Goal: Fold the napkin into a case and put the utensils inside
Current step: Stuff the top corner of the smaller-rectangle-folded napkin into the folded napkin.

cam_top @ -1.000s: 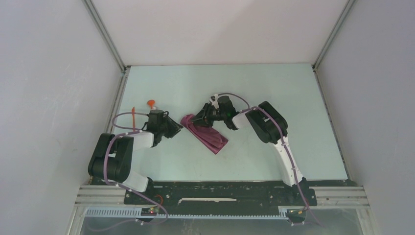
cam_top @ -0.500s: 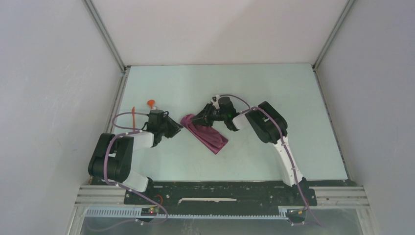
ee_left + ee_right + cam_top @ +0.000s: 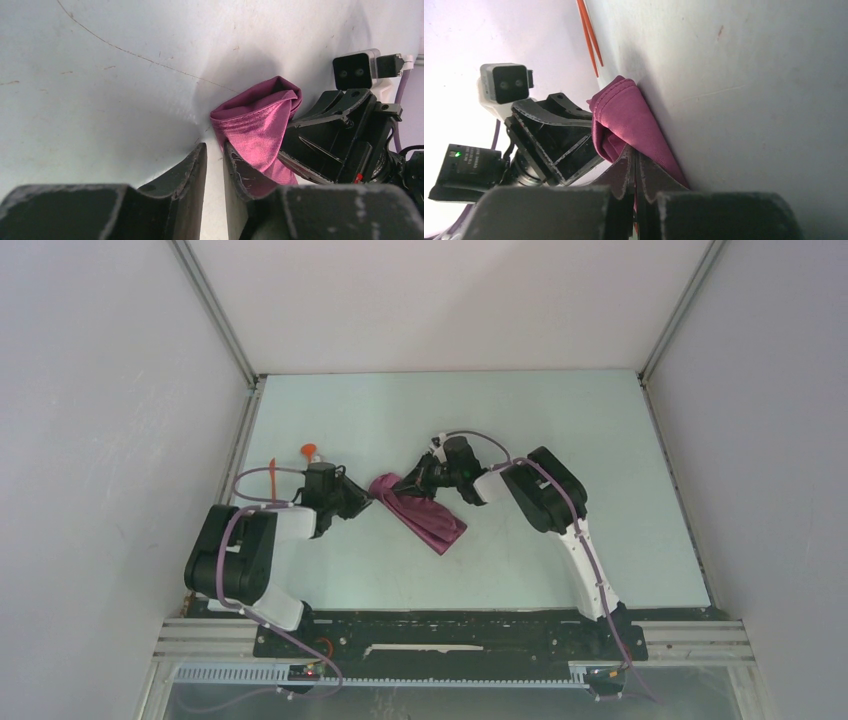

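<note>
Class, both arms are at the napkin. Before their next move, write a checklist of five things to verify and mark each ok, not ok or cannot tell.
1. Right gripper shut on the napkin: ok, cloth is pinched between its fingers.
2. Left gripper holding the napkin: not ok, its jaws stand narrowly apart with nothing between them; the cloth lies beside one finger.
3. Napkin folded into a narrow strip: ok.
4. Napkin's end open enough to take the utensils: cannot tell.
5. Utensils inside: not ok, they lie on the table beyond the left arm.
</note>
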### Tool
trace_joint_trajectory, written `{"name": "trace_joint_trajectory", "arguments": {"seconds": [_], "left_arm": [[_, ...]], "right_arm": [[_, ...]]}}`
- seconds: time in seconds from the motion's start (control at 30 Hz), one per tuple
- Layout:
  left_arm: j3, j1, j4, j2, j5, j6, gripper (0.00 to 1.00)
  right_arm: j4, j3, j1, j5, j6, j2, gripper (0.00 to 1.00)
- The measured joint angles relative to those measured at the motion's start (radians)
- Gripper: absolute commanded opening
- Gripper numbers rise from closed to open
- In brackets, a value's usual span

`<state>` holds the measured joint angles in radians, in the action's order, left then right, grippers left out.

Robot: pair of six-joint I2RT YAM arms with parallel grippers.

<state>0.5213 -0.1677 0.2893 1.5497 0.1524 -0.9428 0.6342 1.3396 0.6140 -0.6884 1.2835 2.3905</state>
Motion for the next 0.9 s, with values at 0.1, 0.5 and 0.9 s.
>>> {"name": "trace_joint_trajectory", "arguments": {"seconds": [0.1, 0.5, 0.9], "left_arm": [[0.002, 0.0, 0.005, 0.005, 0.002, 0.0, 0.28], [0.002, 0.0, 0.005, 0.007, 0.001, 0.001, 0.28], [-0.03, 0.0, -0.029, -0.053, -0.034, 0.009, 0.33]], "right_arm": [[-0.043, 0.015, 0.008, 0.007, -0.045, 0.0, 0.0], [-0.346, 0.129, 0.135, 0.254, -0.519, -0.085, 0.2], [-0.631, 0.27, 0.28, 0.636, -0.955, -0.12, 0.26]]}}
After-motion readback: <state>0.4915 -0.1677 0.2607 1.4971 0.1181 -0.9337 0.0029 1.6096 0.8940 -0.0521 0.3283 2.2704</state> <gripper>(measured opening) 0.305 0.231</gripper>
